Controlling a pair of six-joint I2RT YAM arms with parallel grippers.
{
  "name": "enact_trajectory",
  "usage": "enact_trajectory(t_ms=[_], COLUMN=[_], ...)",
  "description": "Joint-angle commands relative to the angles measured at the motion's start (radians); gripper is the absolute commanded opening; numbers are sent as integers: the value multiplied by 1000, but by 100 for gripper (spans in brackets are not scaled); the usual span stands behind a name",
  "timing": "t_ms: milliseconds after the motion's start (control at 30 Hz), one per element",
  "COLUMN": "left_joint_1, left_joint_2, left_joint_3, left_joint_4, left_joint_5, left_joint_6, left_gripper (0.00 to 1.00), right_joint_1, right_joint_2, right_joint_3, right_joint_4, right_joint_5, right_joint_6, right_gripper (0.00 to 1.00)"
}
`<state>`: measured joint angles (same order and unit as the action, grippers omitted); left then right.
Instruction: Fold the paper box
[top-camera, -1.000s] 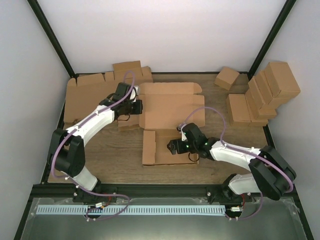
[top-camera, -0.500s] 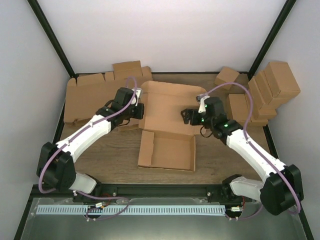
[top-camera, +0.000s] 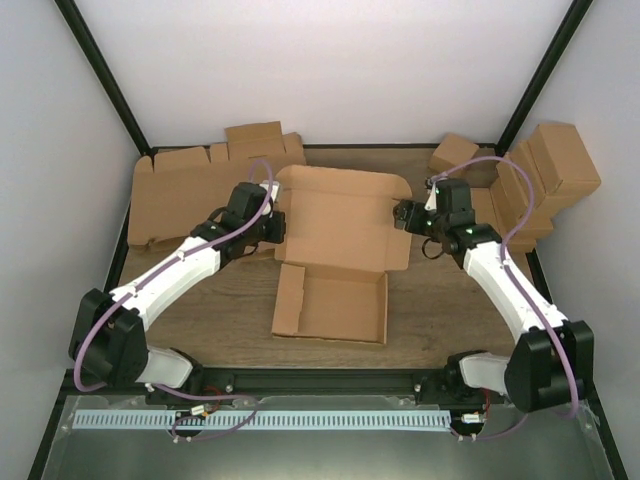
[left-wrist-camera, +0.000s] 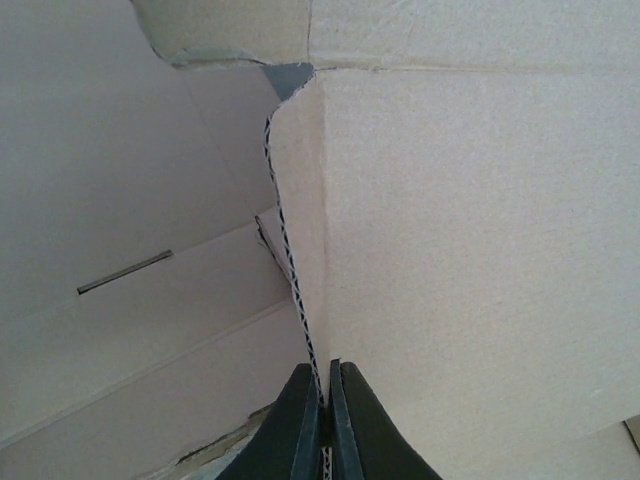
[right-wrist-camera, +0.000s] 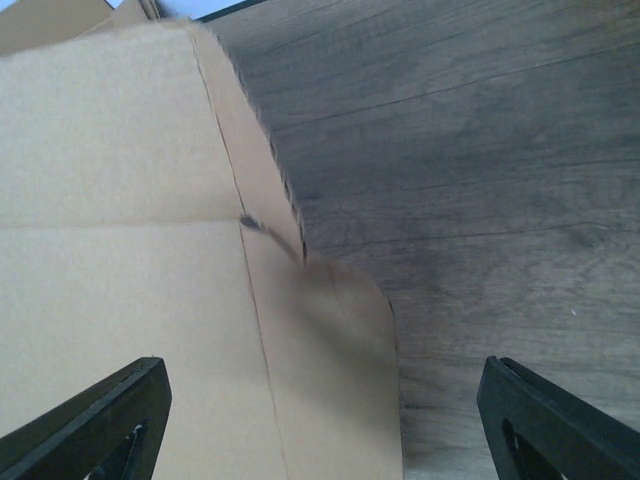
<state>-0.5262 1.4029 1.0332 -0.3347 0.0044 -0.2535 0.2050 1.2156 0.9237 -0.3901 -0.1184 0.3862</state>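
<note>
- The paper box (top-camera: 340, 230) is lying in the middle of the wooden tabletop (top-camera: 225, 300), between the two arms, and is showing plain brown corrugated cardboard on every face.
- Its near half is forming a shallow tray. The right wall is standing upright, while the left side flap is leaning inward.
- Its far half, a wide panel with rounded corner flaps, is spreading away from the tray toward the back wall.
- The left gripper (top-camera: 277, 222) is pinching the left edge of that far panel. In the left wrist view its fingers (left-wrist-camera: 300, 420) are pressing together on the fluted cardboard edge.
- The right gripper (top-camera: 401, 215) is hovering at the panel's right edge with its jaws spread wide. The right wrist view is showing the creased side flap between them, touching neither finger.
- A pile of flat cardboard blanks (top-camera: 175, 195) is lying at the far left.
- A cluster of small closed boxes (top-camera: 545, 170) is sitting at the far right.
</note>
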Motion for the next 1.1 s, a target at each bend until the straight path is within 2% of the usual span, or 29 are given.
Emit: enact_trajectory(t_ms=[0, 167, 300, 367, 400, 467, 567, 767, 933, 1067], left_joint_1=[-7, -9, -9, -11, -11, -11, -15, -24, -25, -26], left_joint_2=[-29, -43, -54, -58, -60, -65, -67, -66, -51, -71], left_joint_3=[-23, -38, -50, -54, -57, -60, -63, -58, -11, -54], left_joint_4=[40, 45, 57, 58, 59, 60, 66, 115, 167, 300], left_joint_5=[-9, -18, -19, -18, -18, -18, -19, -23, -71, -59], left_joint_6=[-18, -25, -33, -36, -38, -41, -48, -89, -130, -155], left_gripper=[4, 4, 4, 4, 4, 4, 4, 4, 4, 4], right_joint_1=[-9, -9, -9, -9, -9, -8, 1, 132, 207, 228], right_joint_2=[98, 144, 178, 174, 169, 156, 136, 101, 55, -11], right_joint_3=[128, 140, 150, 140, 136, 131, 126, 143, 143, 92], right_joint_4=[-18, 9, -11, -9, -10, -16, -31, -11, 120, 269], right_joint_5=[-31, -4, -25, -46, -65, -99, -148, -40, 133, 280], right_joint_6=[3, -8, -21, -35, -40, -45, -53, -39, -20, -41], right_gripper=[86, 82, 72, 57, 42, 22, 2, 1, 1, 1])
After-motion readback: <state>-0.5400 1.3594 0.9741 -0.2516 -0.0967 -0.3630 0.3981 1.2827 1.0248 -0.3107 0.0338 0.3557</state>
